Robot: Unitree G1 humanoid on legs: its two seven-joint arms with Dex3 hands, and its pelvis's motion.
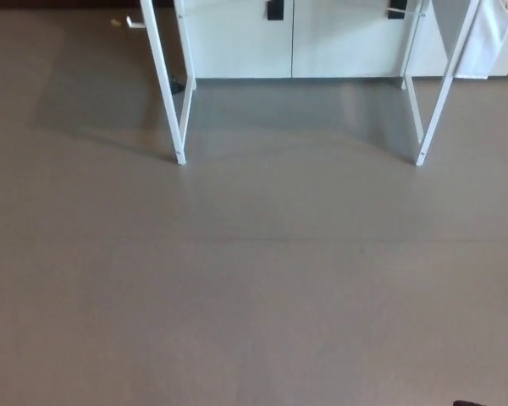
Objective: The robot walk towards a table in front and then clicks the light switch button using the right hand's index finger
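No hand shows; white table legs [164, 85] on grey-brown floor [254, 288].

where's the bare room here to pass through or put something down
The brown floor is bare from the bottom edge up to the white table legs. Between the left legs and the right legs it is bare too, back to the white cabinets. A white cloth crowds the top right.

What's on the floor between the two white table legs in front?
Nothing: in the head view, the stretch between the left front leg and the right front leg is bare grey floor.
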